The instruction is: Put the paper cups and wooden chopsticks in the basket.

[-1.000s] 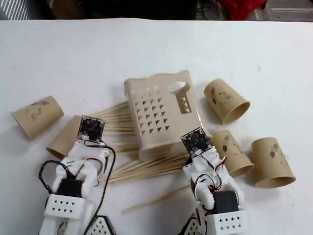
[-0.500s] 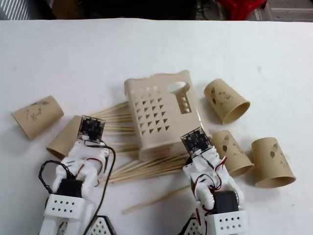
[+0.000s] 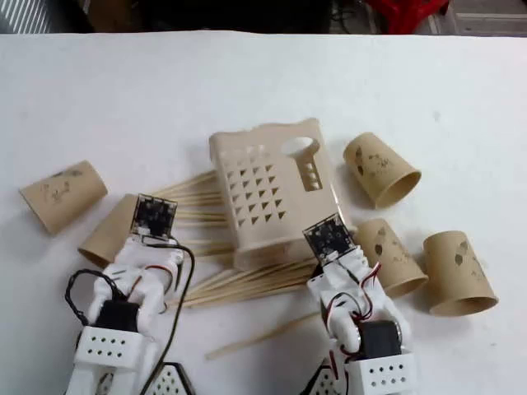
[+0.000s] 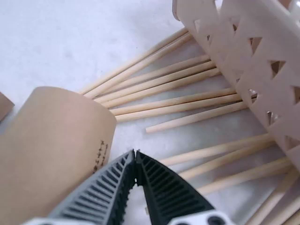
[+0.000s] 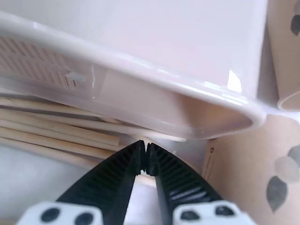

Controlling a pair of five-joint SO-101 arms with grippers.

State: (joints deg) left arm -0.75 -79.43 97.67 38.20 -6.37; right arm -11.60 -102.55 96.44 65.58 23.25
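Basket (image 3: 272,193) on its side on desk (image 3: 165,90), chopsticks (image 3: 247,282) strewn under and beside it, we count five cups (image 3: 380,169) lying around, left hand (image 4: 135,157) closed empty beside a cup, right hand (image 5: 146,150) closed empty at basket's rim.

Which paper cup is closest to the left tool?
The cup lying right beside the left tool, partly under that arm. Every other cup lies farther away, three of them past the basket.
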